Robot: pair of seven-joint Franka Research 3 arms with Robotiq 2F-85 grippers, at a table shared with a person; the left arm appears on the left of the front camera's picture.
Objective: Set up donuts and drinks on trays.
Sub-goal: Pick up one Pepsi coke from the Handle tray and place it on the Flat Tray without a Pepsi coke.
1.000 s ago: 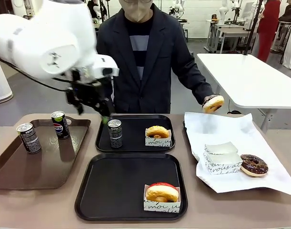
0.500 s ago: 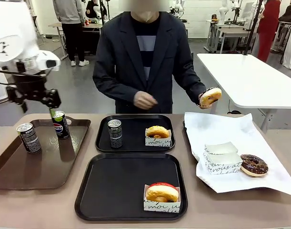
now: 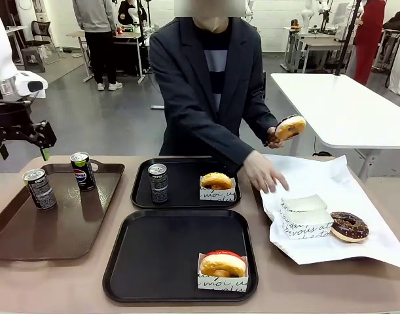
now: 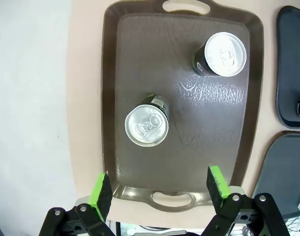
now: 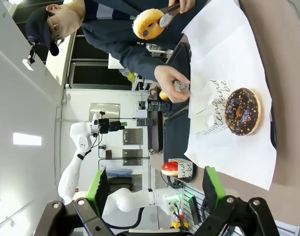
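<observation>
Two black trays lie mid-table. The far tray [image 3: 142, 190] holds a can [image 3: 158, 182] and a glazed donut [image 3: 217, 184] in a sleeve. A red-iced donut [image 3: 222, 267] in a sleeve sits on the near tray [image 3: 154, 252]. Two more cans [image 3: 40, 189] [image 3: 82, 171] stand on the brown tray [image 3: 55, 229]. My left gripper [image 3: 24, 152] hovers open above that tray's far left end; its wrist view looks down on the can tops [image 4: 147, 127] [image 4: 221, 54]. My right gripper [image 5: 152, 189] stands open with nothing between its pads. The person holds a glazed donut [image 3: 290, 127] in tongs.
White paper [image 3: 357, 190] at the right carries a chocolate donut [image 3: 349, 226] and folded paper sleeves [image 3: 304, 216]. The person's other hand [image 3: 265, 173] reaches down to the paper's far-left edge. A white table [image 3: 344, 108] stands behind at the right.
My left arm has swung left from above the far black tray to above the brown tray's left end. The person has leaned forward and lowered a hand to the white paper.
</observation>
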